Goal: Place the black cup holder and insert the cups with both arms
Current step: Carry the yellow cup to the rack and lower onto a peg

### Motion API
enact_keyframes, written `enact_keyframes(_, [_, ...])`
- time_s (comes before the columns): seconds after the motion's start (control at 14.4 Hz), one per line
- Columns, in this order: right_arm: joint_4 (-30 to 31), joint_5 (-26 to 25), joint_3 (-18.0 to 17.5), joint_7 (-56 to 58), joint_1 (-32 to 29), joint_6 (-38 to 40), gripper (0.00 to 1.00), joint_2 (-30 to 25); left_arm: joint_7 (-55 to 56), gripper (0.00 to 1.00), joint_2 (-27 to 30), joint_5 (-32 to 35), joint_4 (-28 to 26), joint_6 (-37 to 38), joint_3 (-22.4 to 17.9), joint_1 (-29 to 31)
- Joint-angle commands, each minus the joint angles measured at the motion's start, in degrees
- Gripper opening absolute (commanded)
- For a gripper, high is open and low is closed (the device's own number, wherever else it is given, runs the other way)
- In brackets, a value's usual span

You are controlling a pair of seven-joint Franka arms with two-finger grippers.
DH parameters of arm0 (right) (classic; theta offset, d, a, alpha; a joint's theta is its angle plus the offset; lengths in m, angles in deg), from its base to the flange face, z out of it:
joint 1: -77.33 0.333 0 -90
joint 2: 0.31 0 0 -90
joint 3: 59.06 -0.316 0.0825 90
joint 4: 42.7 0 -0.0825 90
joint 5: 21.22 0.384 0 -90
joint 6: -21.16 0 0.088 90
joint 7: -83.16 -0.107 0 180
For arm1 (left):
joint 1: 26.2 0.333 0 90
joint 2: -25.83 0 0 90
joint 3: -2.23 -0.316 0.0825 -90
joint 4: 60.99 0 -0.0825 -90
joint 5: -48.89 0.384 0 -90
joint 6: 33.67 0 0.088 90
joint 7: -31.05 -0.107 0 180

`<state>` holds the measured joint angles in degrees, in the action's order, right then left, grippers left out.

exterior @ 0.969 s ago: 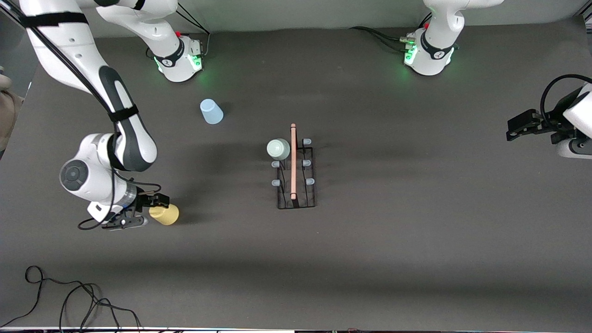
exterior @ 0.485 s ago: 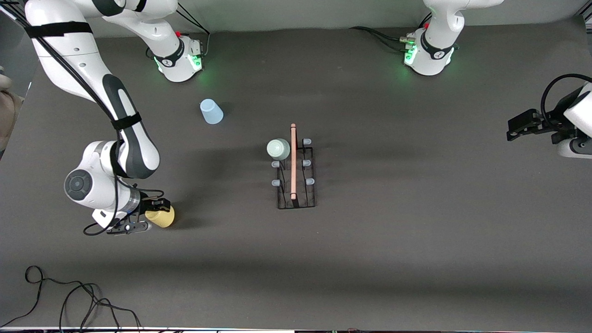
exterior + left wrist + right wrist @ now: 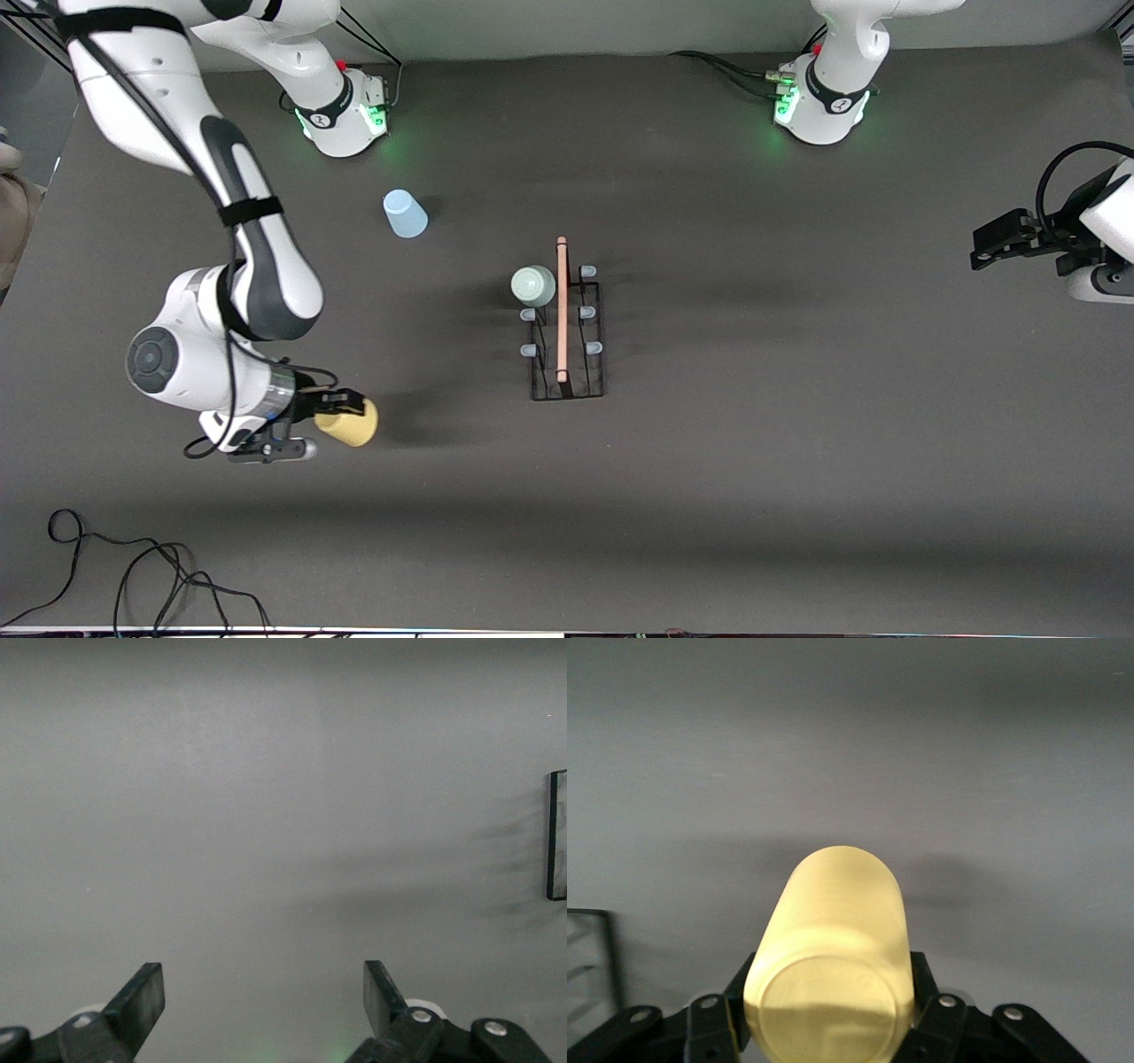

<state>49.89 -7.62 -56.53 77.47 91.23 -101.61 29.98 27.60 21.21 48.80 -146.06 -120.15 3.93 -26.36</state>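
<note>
The black cup holder stands mid-table with its wooden rod handle on top. The pale mint green cup sits upside down on one of its pegs. The light blue cup stands upside down on the table near the right arm's base. My right gripper is shut on the yellow cup and holds it upside down above the table toward the right arm's end; the cup fills the right wrist view. My left gripper waits open and empty at the left arm's end.
Black cables lie on the table's near edge at the right arm's end. The holder's corner shows in the left wrist view and the right wrist view.
My right gripper has lifted the yellow cup off the table and carried it a little toward the holder. The left arm has not moved.
</note>
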Motion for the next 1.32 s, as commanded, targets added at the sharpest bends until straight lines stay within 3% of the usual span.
enact_keyframes(0.0, [-3.8,1.1,-4.0,-11.5,2.2,3.1,0.37,-1.0,-0.6,1.00,0.6,0.6,0.0,0.1,-0.6,-0.7])
enact_keyframes(0.14, [-6.3,-0.1,-8.6,-23.0,2.9,3.0,0.37,-0.5,-0.6,1.00,0.6,0.6,0.0,0.0,-0.7,-0.7])
enact_keyframes(0.35, [-8.3,-8.0,-9.7,-35.2,7.6,3.1,0.37,0.7,-0.6,1.00,0.6,0.6,0.0,0.2,-0.6,-0.7])
enact_keyframes(0.62, [-8.3,-8.8,-11.4,-47.5,8.9,3.0,0.37,0.7,-0.6,1.00,0.6,0.6,0.0,0.2,-0.6,-0.8])
enact_keyframes(1.25, [-7.8,-9.1,-14.8,-54.7,10.2,1.0,0.37,2.3,-0.6,1.00,0.6,0.6,0.0,0.1,-0.6,-0.8])
